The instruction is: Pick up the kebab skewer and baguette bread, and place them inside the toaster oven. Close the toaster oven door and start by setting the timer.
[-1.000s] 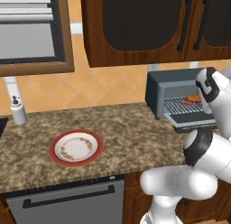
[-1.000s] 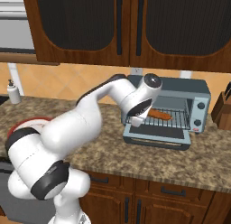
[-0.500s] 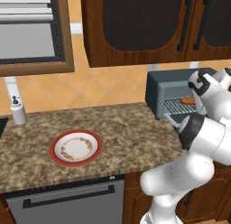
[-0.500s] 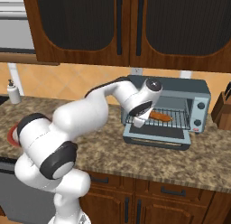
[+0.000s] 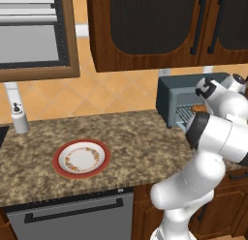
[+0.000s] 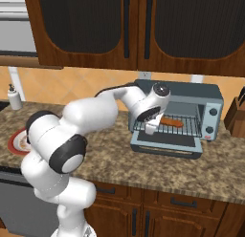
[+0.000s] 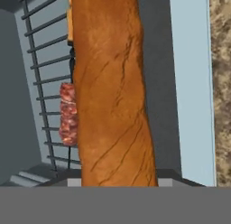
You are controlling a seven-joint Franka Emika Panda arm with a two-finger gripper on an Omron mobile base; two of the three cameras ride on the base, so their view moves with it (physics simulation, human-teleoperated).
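**Two food items at the open toaster oven, plate bare**

Item 1. Toaster oven (image 6: 210,109): grey-blue box on the speckled stone counter (image 5: 135,142), below dark wood wall cabinets (image 6: 143,26). Knob panel on its right side. Toaster oven door (image 6: 167,147) is folded down flat in front of the opening, wire rack (image 6: 186,128) exposed.

Item 2. Baguette bread (image 7: 110,92): long orange-brown loaf with a ridged crust. In the hand view it runs lengthwise from the near edge up across the rack. In the right base view an orange-brown piece (image 6: 171,122) lies over the rack, just right of the hand.

Item 3. Kebab skewer (image 7: 68,114): reddish-brown meat chunks on a thin stick, lying on the rack bars right beside the bread, partly hidden behind it.

Item 4. Gripper (image 6: 151,128): at the oven mouth, over the left part of the rack, just above the lowered door. Its fingertips are not visible, so I cannot tell whether the claw is parted or clamped on the bread; the loaf sits directly in line with the hand.

Item 5. Plate (image 5: 81,158): red-rimmed with a patterned band, on the counter well left of the oven.

Item 6. Soap dispenser (image 5: 19,119): white bottle at the far left of the counter, against the tiled wall.

Item 7. Knife block (image 6: 236,117): wooden, just right of the oven.
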